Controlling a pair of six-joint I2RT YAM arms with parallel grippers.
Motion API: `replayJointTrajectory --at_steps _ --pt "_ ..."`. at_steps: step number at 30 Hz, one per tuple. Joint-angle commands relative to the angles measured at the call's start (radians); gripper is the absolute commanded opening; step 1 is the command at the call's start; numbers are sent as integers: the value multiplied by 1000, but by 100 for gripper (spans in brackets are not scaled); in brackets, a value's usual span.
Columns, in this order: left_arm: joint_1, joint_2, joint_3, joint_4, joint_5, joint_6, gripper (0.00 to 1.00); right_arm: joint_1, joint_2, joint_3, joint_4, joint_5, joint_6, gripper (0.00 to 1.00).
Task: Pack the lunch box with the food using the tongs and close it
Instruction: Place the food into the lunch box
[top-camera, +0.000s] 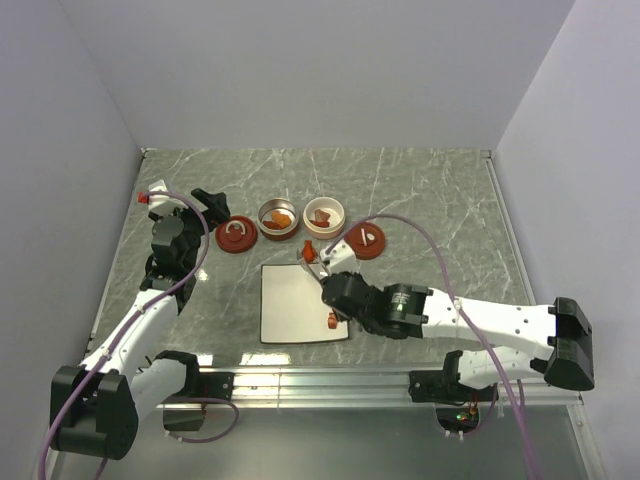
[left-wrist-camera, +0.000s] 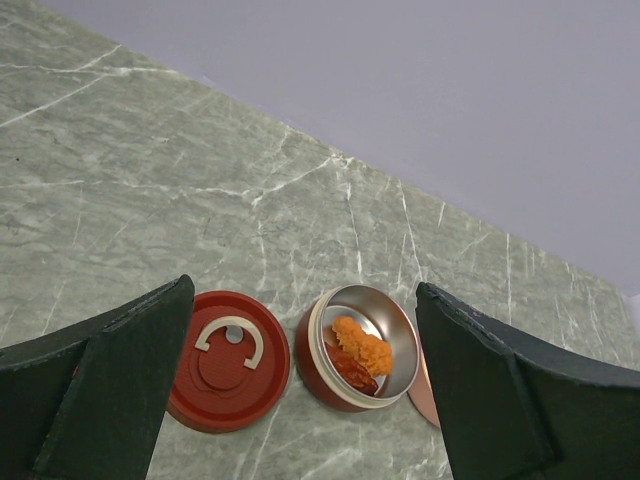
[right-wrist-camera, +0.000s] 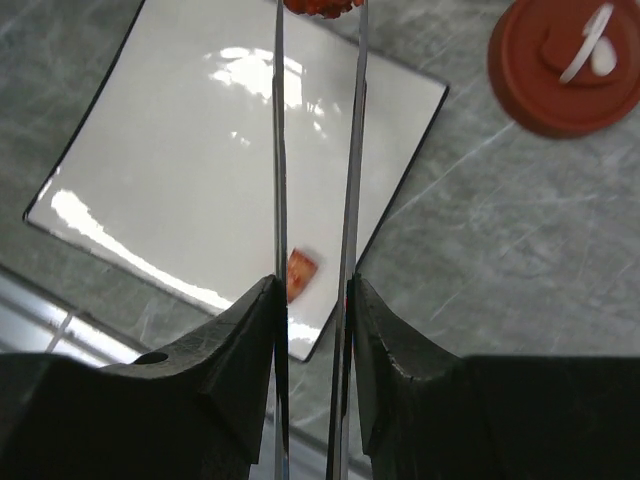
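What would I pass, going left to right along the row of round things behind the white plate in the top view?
Left red lid → open container with orange food → second open container with food → right red lid.

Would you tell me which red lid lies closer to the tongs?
The right lid, just beyond the tongs; the other lid sits left of both tins.
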Motion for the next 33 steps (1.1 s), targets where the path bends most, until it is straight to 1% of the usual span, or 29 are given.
replayJointTrajectory --at_steps 1,6,10,16,26,33 --pt "4 -14 21 23 -13 -12 99 -79 12 75 131 -19 -140 31" --pt "6 -11 20 28 -10 -13 99 -221 62 110 203 -112 -234 31" --pt "6 3 25 29 -12 -12 100 -312 107 144 237 -176 -300 31" --pt "6 15 28 32 -21 -10 100 -412 163 172 255 -246 -344 30" --pt "6 40 34 37 -24 -10 99 -491 222 173 289 -321 -384 30" --pt "6 52 40 38 -21 -10 100 -516 282 196 283 -338 -393 29"
